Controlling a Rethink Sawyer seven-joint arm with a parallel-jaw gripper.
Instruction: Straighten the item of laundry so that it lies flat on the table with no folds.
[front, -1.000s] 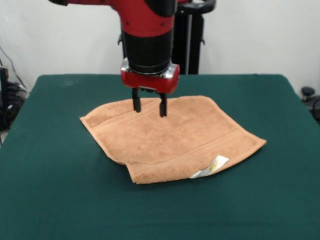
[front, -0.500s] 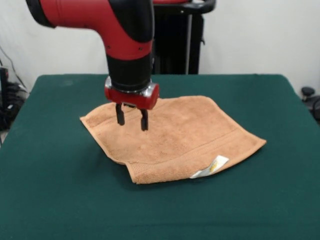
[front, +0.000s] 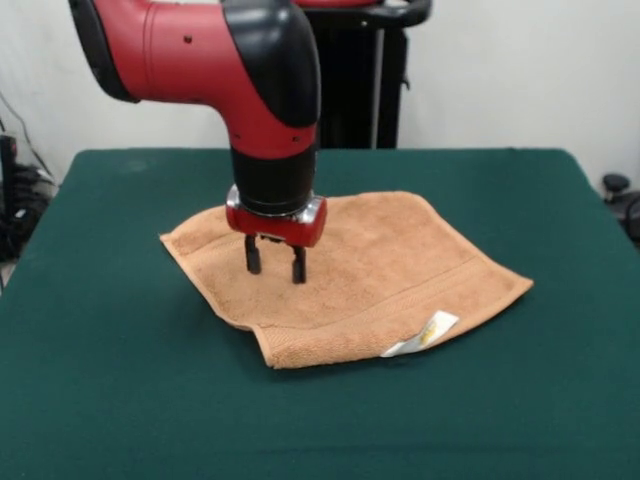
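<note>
2 spread fingers of the hand (front: 276, 266) hover over the towel (front: 380, 270), grasping nothing.

One camera only, set across the counter (front: 560, 420) from the arm (front: 265, 90), looking slightly downward. It stands fairly close: the green counter fills the width, its near edge cut off, white wall (front: 500, 70) behind.

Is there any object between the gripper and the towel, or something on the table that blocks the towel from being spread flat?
Nothing visible stands in the way. The gripper hangs open directly over the towel, with no object between them. The table around the towel shows only bare green cloth. The white label belongs to the towel.
</note>
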